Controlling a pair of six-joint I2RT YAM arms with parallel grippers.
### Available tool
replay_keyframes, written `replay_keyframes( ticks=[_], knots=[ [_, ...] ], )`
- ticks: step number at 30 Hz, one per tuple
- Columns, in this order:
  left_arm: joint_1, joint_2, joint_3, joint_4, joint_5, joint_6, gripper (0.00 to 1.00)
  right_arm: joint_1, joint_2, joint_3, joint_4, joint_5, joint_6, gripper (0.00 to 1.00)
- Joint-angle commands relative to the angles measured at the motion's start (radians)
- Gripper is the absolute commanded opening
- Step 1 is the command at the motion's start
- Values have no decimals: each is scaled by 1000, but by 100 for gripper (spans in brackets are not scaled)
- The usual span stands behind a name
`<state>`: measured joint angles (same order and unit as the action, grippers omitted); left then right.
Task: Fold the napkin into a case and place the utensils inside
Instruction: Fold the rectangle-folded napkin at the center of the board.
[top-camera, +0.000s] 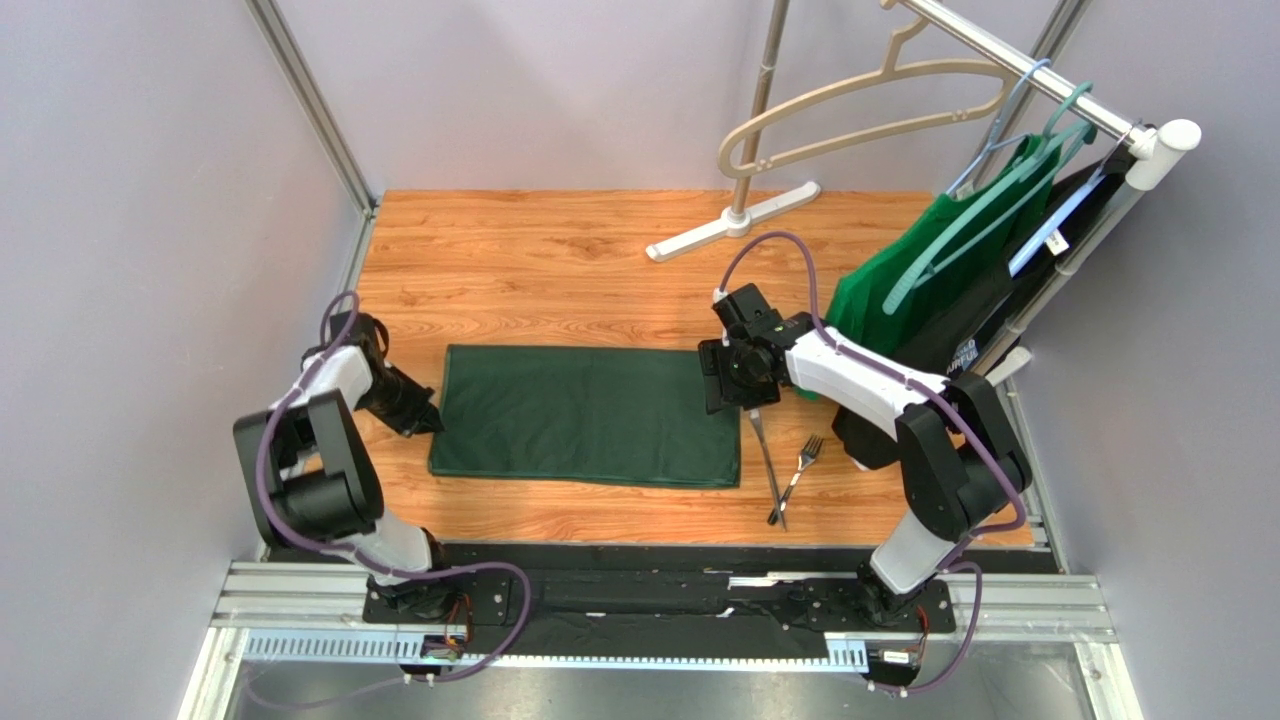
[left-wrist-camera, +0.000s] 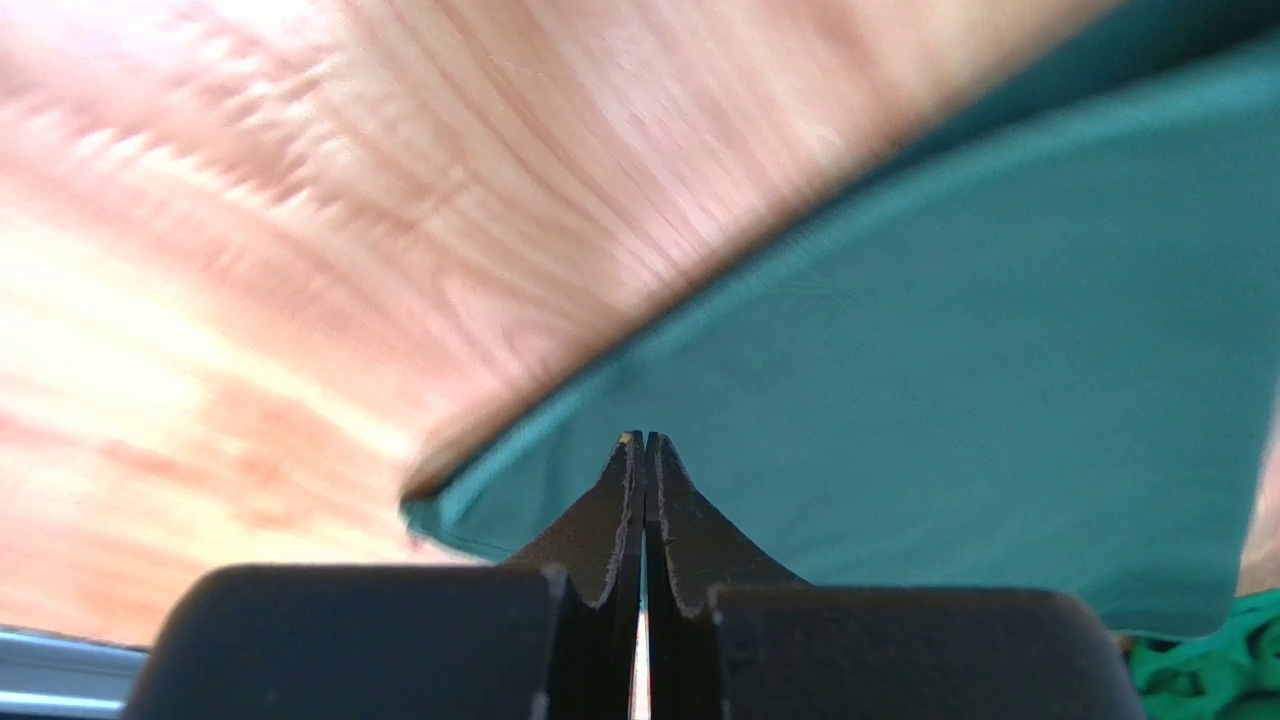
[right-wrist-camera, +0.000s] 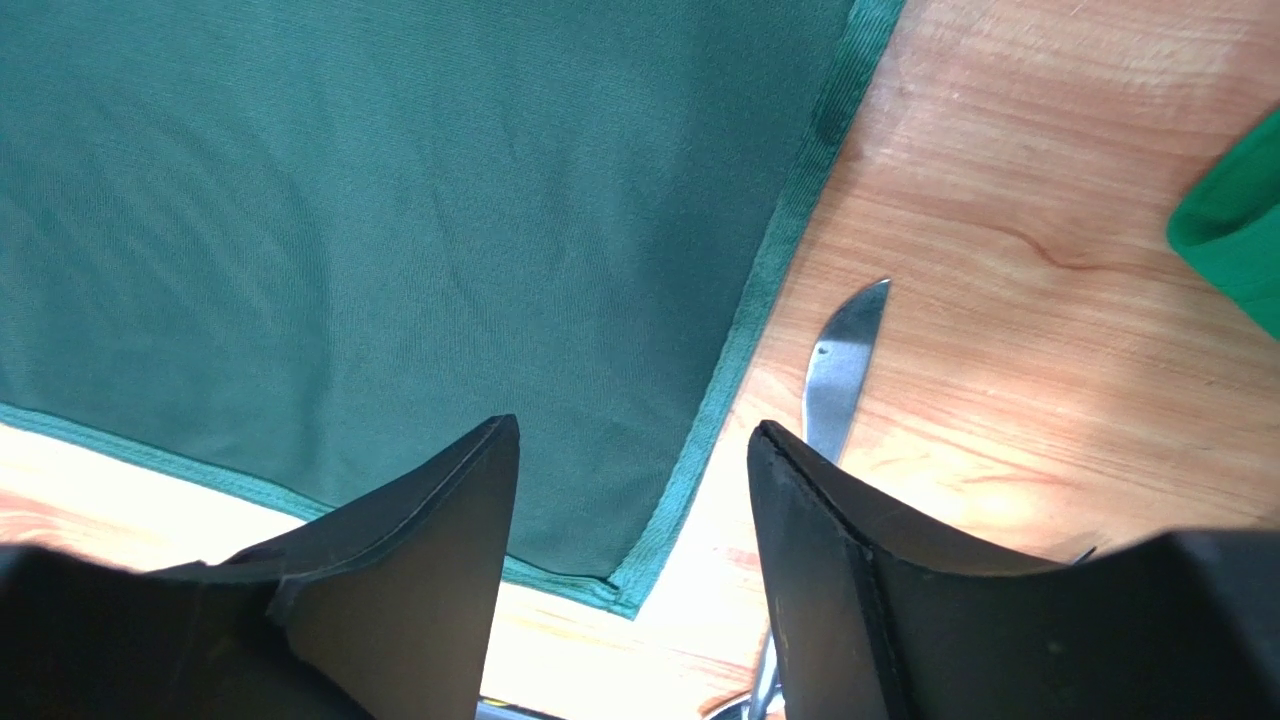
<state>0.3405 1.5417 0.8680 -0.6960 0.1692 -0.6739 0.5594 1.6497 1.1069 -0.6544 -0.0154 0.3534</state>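
The dark green napkin (top-camera: 586, 416) lies flat on the wooden table as a wide folded rectangle. My left gripper (top-camera: 425, 417) is at its left edge, low over the table. In the left wrist view its jaws (left-wrist-camera: 646, 438) are shut, tips just over the napkin (left-wrist-camera: 977, 345) near a corner, with no cloth seen between them. My right gripper (top-camera: 739, 375) is open above the napkin's right edge. In the right wrist view it (right-wrist-camera: 631, 428) straddles the hemmed edge of the napkin (right-wrist-camera: 376, 225). The knife (top-camera: 763, 447) and fork (top-camera: 804, 455) lie crossed right of the napkin. The knife blade (right-wrist-camera: 839, 368) shows beside the right finger.
A brighter green garment (top-camera: 932, 285) on a teal hanger hangs with a black garment from a rack at the right; its edge shows in the right wrist view (right-wrist-camera: 1232, 210). A beige hanger stand (top-camera: 736, 218) sits at the back. Grey walls close both sides.
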Motion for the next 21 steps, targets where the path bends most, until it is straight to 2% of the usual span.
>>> replay_keyframes(
  ticks=[1,2,3,4,5,6,7,9,10,11,15,17,21],
  knots=[
    [-56,-224,9,28,-25,74,1,-3,2,54,38,31,-34,59],
    [-78,-248,9,51,-11,74,5,-3,13,71,47,29,-34,59],
    [-105,-270,5,88,75,66,11,-3,48,88,58,32,-36,57],
    [-150,-262,-1,193,128,50,11,-4,73,137,68,40,-36,54],
    [-176,-241,8,234,166,28,10,-9,97,163,68,48,-33,48],
    [-196,-157,31,249,199,-8,4,-18,154,194,67,55,-30,37],
    [-230,-103,99,251,210,-13,1,-19,176,241,64,61,-27,30],
    [-242,53,175,189,192,-18,0,-24,214,280,65,92,-27,14],
    [-238,95,240,161,182,-23,0,-24,248,294,64,100,-28,10],
    [-238,153,270,136,176,-15,0,-26,263,326,62,106,-30,8],
    [-221,202,335,81,70,-7,0,-41,320,363,61,143,-36,5],
    [-195,221,342,87,108,-9,0,-50,347,372,70,156,-47,5],
    [-182,247,351,89,87,-3,0,-56,401,399,119,196,-100,5]
  ],
)
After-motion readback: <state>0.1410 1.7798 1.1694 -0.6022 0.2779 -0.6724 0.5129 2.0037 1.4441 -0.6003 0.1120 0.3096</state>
